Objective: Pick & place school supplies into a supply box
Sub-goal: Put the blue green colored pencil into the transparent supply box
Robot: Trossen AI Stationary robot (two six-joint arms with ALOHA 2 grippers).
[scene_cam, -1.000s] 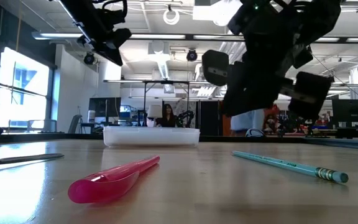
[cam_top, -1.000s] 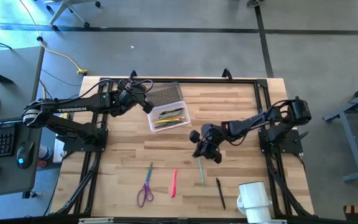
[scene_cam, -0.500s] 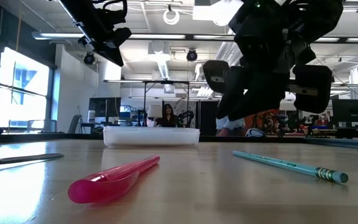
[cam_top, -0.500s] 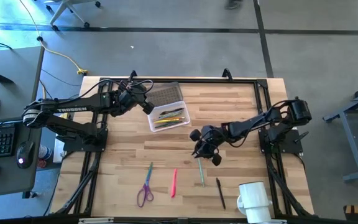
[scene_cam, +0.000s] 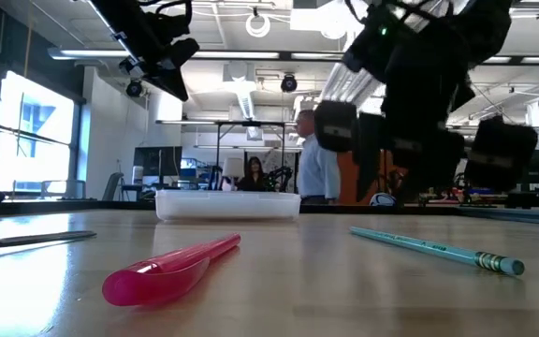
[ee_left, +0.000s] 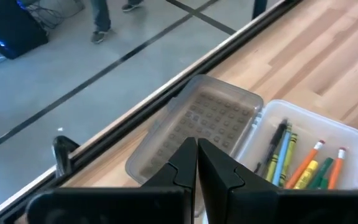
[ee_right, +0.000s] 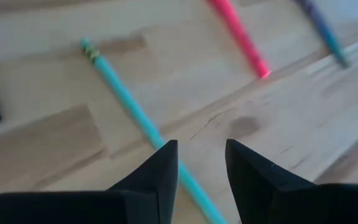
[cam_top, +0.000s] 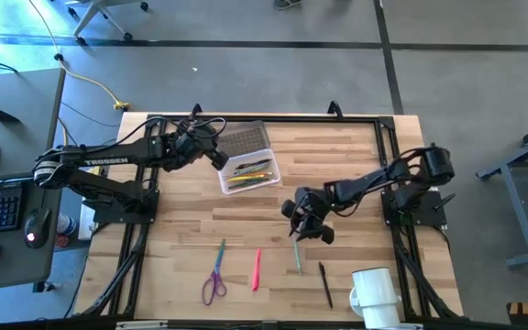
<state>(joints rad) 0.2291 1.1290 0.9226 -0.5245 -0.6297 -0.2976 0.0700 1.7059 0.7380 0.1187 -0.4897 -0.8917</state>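
Two dark robot arms work over the light wooden table [cam_top: 356,156]. From above, the small clear plastic supply box [cam_top: 249,174] sits near the far edge of the table, with a flat grey bumpy rectangle [cam_top: 244,139] touching its far side. The left wrist view shows what lies in the box: orange, green, yellow, blue and black pencils [ee_left: 303,163], all lined up the same way.

The left pincer [cam_top: 218,158] hangs just beside the box, over the grey rectangle. Its fingers are pressed together and hold nothing.

The right pincer [cam_top: 312,226] hangs nearer the front than the box, right above the thin teal pencil [cam_top: 296,257]. Its fingers [ee_right: 146,178] are a little way apart, holding nothing, with the teal pencil [ee_right: 143,122] on the table between them.

Lying in a row in front of the box are purple-handled scissors [cam_top: 215,275], a pink pen [cam_top: 256,269], the teal pencil and a black pen [cam_top: 324,284]. A white mug [cam_top: 374,295] stands beside the black pen.

The low view shows a person [scene_cam: 316,168] in the room behind the box.
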